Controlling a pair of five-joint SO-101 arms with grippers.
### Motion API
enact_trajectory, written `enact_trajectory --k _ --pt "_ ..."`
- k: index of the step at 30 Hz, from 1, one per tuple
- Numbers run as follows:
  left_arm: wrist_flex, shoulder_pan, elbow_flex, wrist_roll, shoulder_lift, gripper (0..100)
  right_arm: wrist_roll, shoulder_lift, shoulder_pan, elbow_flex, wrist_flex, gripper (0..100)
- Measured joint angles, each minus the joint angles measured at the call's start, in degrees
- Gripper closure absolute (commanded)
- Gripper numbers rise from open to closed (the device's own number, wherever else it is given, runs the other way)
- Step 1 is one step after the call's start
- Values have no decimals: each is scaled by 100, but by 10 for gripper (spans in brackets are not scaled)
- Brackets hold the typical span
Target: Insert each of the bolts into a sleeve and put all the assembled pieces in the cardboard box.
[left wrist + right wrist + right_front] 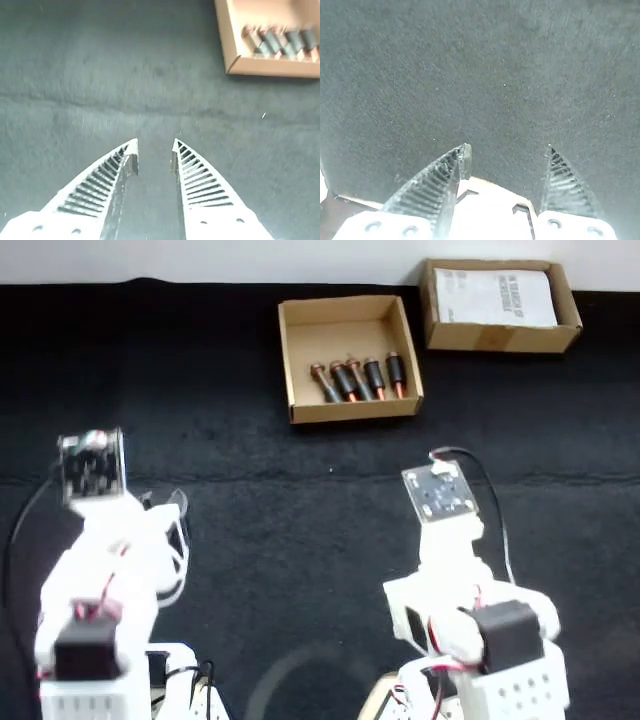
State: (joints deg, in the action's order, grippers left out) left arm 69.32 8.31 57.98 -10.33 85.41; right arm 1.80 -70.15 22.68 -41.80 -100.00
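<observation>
The open cardboard box (355, 410) sits at the back middle of the black cloth. Several bolts in dark sleeves (357, 378) lie side by side inside it. Both arms are drawn back near the front edge, far from the box. The left arm (100, 540) is at the front left; its gripper (155, 145) is open over bare cloth with nothing between the fingers. The left wrist view also shows the box wall (272, 67) and the sleeved bolts (280, 42) well beyond the fingertips. The right arm (450, 570) is at the front right, its gripper (507, 147) open and empty above the cloth.
A second cardboard box (500, 337) holding a printed sheet (497, 295) stands at the back right. A fold runs across the black cloth (300, 480) between the arms and the boxes.
</observation>
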Motion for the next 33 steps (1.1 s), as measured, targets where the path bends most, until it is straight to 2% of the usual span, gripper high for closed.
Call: enact_trajectory --k 5,11,18,24,27,33 --pt "18 0 756 0 1582 873 0 -642 0 -413 703 782" --pt "18 0 1284 0 1644 873 0 -1257 0 -1582 2171 782" --pt "-510 0 2629 -18 1644 872 0 -1925 0 -3525 3877 782" --pt "-818 0 3701 -18 1644 873 0 -2171 0 -4730 4457 782" --pt "-853 0 3798 0 1644 874 0 -2171 0 -5055 4519 782" --pt "-360 0 3807 0 1644 874 0 -2207 -123 -5398 4677 786"
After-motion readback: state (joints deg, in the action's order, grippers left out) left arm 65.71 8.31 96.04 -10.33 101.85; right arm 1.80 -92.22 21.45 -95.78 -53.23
